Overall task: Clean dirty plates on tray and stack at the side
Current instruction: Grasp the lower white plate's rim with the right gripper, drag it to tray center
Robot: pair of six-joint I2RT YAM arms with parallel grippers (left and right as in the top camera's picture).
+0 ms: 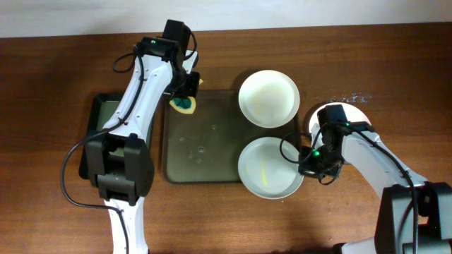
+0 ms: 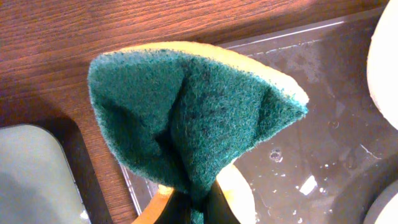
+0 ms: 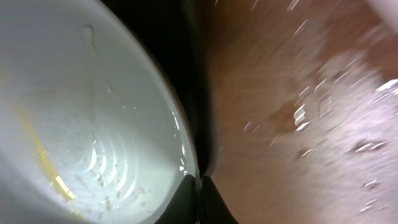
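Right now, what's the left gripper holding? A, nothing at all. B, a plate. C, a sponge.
C: the left gripper is pinched on a folded green-and-yellow sponge above a corner of the tray, while the right gripper is the one gripping a plate, at its rim.

On the table (image 1: 56, 70) the large tray (image 1: 201, 152) lies in the middle, with the smaller tray (image 1: 106, 113) just to its left. Along the large tray's right side, the far plate (image 1: 268, 97) sits behind the near plate (image 1: 267, 169). The near plate overhangs the tray's edge, and the right gripper (image 1: 308, 159) has its right rim. A third plate (image 1: 360, 115) lies farther right on the table. The sponge (image 1: 183, 105) hangs in the left gripper (image 1: 188, 93) over the large tray's far left corner.
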